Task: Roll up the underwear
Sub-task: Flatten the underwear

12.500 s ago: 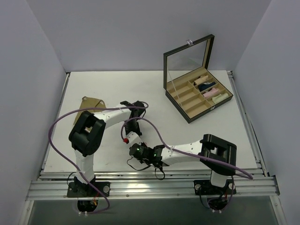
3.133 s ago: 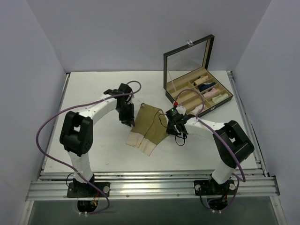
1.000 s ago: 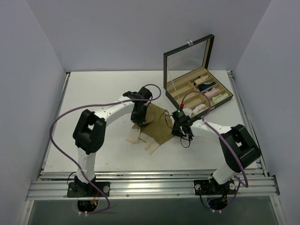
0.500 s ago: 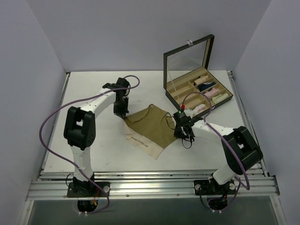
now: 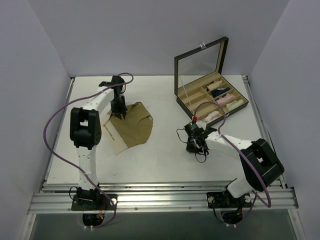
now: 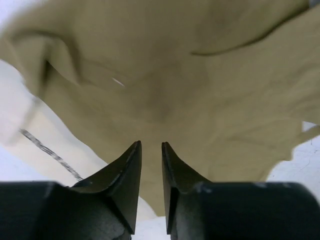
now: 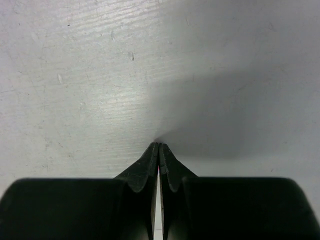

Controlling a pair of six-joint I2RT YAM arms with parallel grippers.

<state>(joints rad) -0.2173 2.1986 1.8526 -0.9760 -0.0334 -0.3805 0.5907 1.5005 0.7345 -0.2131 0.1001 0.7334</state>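
At left-rear of surface (image 5: pixel 165 162): tan underwear (image 5: pixel 134 128) lies spread out. Left pincer (image 5: pixel 120 114) at its far edge, jaws slightly parted, holding nothing. Right pincer (image 5: pixel 195 146) closed, tips down on surface, well apart from cloth.

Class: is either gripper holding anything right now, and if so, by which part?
Nothing is held. The left gripper stands slightly open over the tan underwear; the right gripper is shut over bare table.

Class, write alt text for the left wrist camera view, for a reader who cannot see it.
Rumpled tan-beige cloth briefs fill most of the frame, lying on a white table. At the bottom edge, the left claw points at the cloth, its two dark fingers slightly apart.
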